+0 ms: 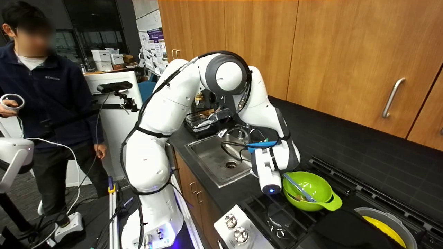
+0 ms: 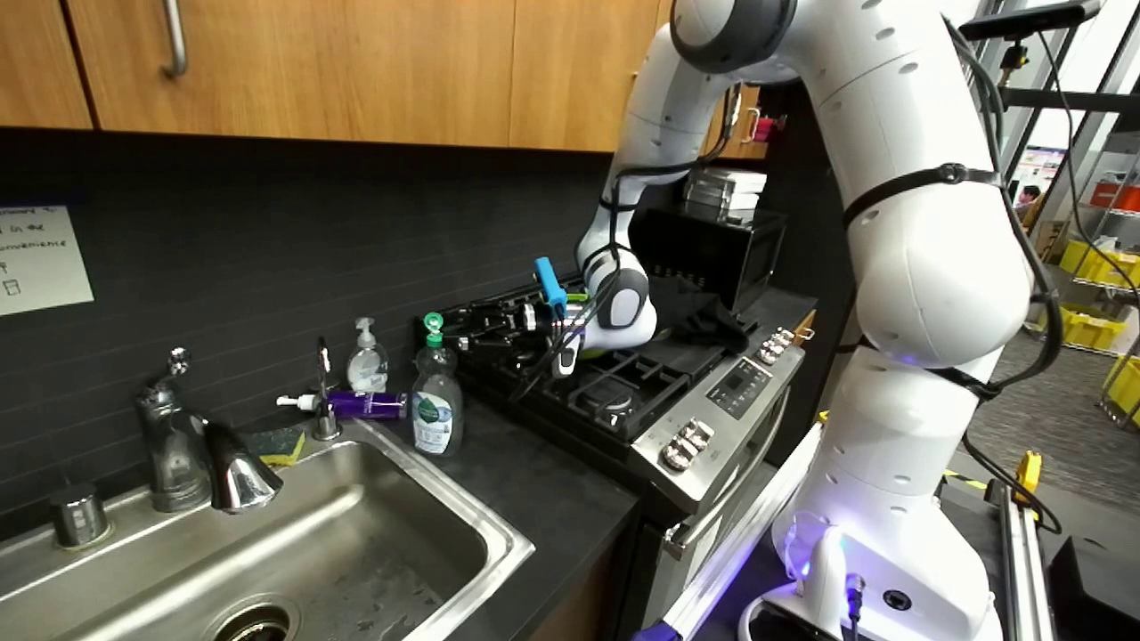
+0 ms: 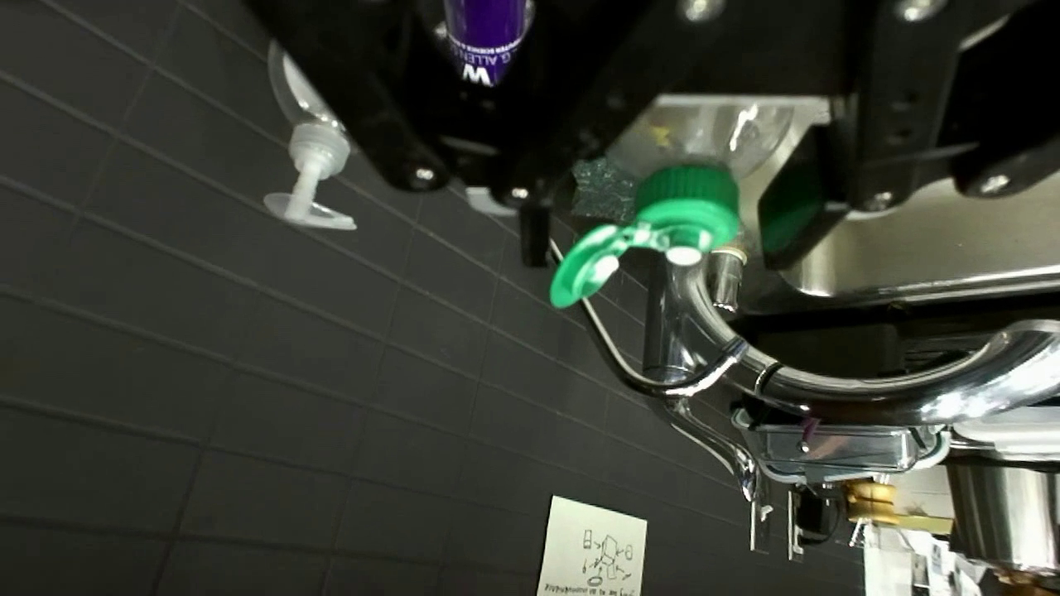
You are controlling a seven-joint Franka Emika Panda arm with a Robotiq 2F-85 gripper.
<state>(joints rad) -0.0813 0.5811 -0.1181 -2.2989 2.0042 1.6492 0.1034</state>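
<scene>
My fingers [image 3: 799, 203] stand apart and grip nothing, a gap showing on either side of the green cap [image 3: 687, 203] that appears between them in the wrist view. That cap, its flip-top open, belongs to the clear bottle [image 2: 436, 392], upright on the tabletop [image 2: 552, 485] just beside the sink [image 2: 392, 543]; whether it touches me anywhere I cannot tell. My arm [image 1: 166, 110] climbs from its base, bends high at the elbow [image 1: 228, 76] and comes down to a wrist [image 1: 270, 173] low over the stove [image 1: 254, 238], so that I reach roughly level towards the sink side. On the stove a green bowl [image 1: 320, 205] holds a blue-grey utensil [image 1: 300, 189] lying slantwise, and a grey pot [image 1: 398, 226] has something yellow [image 1: 384, 230] inside, partly covered by black cloth [image 1: 349, 228]. A pump bottle [image 2: 367, 363] stands near the wall; a purple bottle [image 2: 370, 405] lies on its side behind a slim tap [image 2: 325, 383]. The clear bottle's label [image 2: 434, 423] bears a green leaf mark, its small print unreadable to me. A purple surface [image 3: 489, 37] framed by my dark linkage shows "G. ALLEN" and a white "W". On a handwritten note [image 2: 44, 258] I make out "in the", and a person's dark jacket [image 1: 52, 90] says "Columbia".
</scene>
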